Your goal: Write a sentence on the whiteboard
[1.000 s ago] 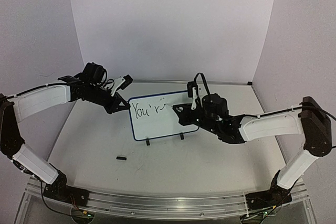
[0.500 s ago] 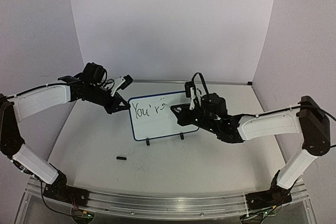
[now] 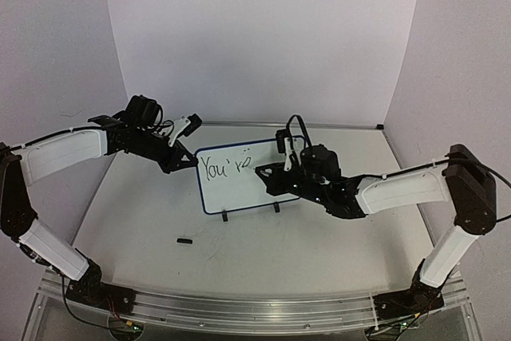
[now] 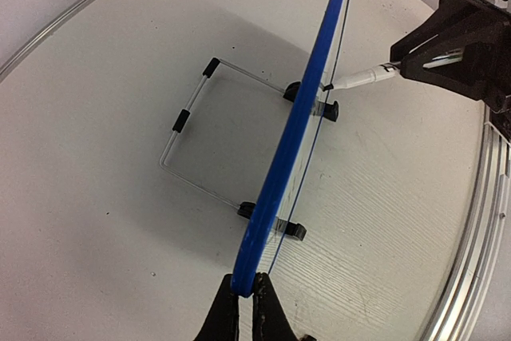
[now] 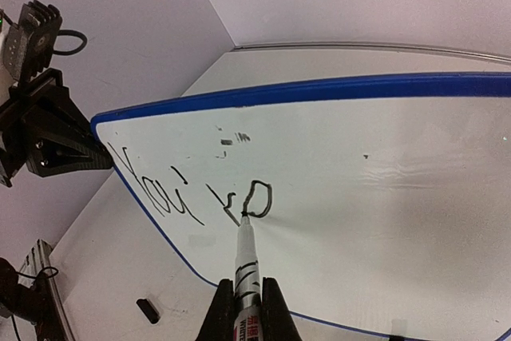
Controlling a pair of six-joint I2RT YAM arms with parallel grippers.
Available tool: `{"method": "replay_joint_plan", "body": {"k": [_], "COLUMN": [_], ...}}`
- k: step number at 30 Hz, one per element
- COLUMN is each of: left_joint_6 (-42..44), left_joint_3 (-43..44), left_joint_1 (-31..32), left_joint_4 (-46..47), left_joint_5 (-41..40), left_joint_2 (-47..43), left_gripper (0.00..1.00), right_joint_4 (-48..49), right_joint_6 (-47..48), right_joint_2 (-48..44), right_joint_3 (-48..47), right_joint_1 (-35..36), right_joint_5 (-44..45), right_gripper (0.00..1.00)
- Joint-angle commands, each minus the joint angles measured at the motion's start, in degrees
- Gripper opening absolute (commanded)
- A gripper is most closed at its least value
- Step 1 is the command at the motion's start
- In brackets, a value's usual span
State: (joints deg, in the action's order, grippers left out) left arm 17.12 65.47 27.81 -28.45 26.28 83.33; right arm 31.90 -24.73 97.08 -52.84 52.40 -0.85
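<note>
Table: carries whiteboard, upright on two black feet, mid-table between both arms.
Whiteboard: left hand pinched shut on blue frame at left edge, steadying it.
Right hand: clamped on marker, tip touching board face.
Sentence: reads "You' r" plus closed loop at tip; one row only, unfinished.
Small black piece: on table near front, probably marker cap.
Technique: keep light, even tip pressure; keep left pinch firm against tipping; lift cleanly between strokes.
Change: right hand farther left along board than a second ago; loop newly drawn after the "r".
</note>
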Motion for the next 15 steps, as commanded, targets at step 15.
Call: {"method": "replay_joint_plan", "body": {"k": [15], "left_joint_6": [2.5], "left_joint_3": [-0.1], "left_joint_1": [0.2], "left_joint_4": [-1.5], "left_joint_5": [-3.7], "left_joint_2": [0.5], "left_gripper": [0.00], "right_joint_4": [-1.2], "right_joint_6": [-1.6], "right_joint_2": [-0.6], "right_joint_3": [1.1], "right_joint_1": [-0.4], "right_joint_5": [3.5], "right_gripper": [0.00]}}
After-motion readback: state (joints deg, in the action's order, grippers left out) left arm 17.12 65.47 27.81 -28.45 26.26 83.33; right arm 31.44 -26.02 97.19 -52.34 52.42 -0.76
